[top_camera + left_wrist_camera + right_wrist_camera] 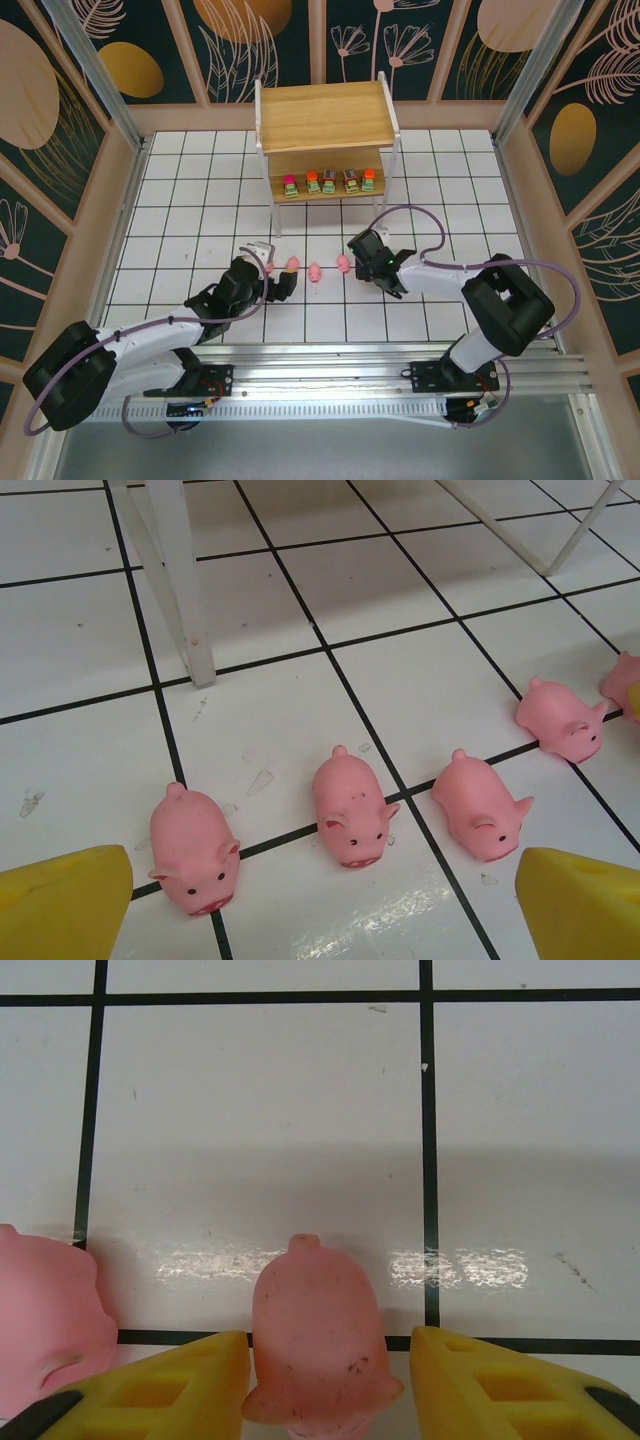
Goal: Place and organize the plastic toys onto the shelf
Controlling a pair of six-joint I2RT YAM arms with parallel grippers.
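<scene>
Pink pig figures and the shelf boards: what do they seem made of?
Pink pig-shaped toys: probably soft moulded plastic, matte, rounded edges, dark scuff specks. Two-tier shelf, light boards: wood, visible grain, satin; possibly laminate.

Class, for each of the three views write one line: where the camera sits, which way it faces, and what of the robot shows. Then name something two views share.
Top external: above and behind the arm bases, looking down across the tiled table to the shelf; both arms, left gripper and right gripper show.
Left wrist: low over the table, facing the pink pigs and a shelf leg; its yellow fingers flank the bottom.
Right wrist: close to the tiles, one pig between its fingertips.
Shared: pigs, top external and left wrist.
</scene>
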